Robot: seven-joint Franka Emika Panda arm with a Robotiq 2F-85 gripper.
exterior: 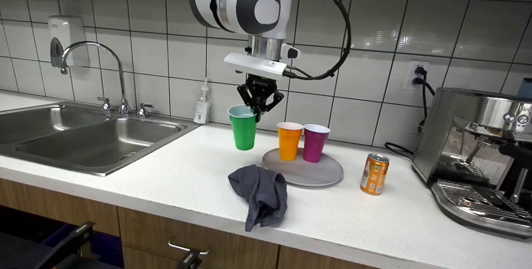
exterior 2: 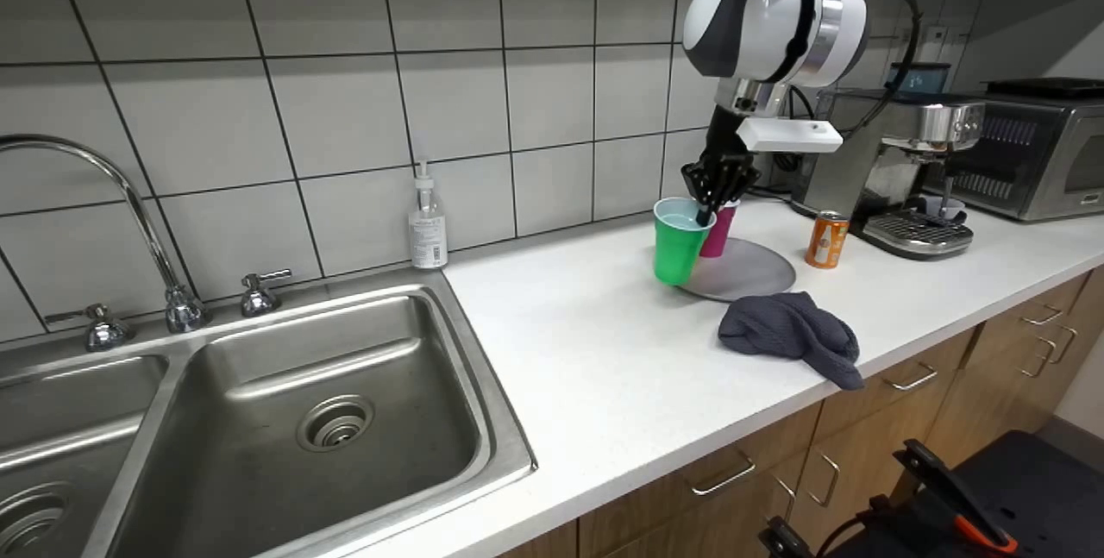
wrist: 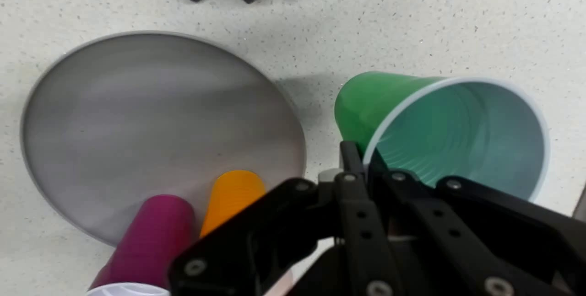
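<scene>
The claw [wrist: 365,161] is clamped on the rim of the green cup [wrist: 430,122], right of centre in the wrist view; a light pinch and level, unhurried motion should spare its wall. The mouth faces up, long axis near vertical in both exterior views. The grey plate [wrist: 146,117] lies at left.

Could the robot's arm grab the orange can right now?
No: its gripper is pinching the green cup by its rim. Nothing covers the orange can, though, so an empty gripper might reach it.
</scene>
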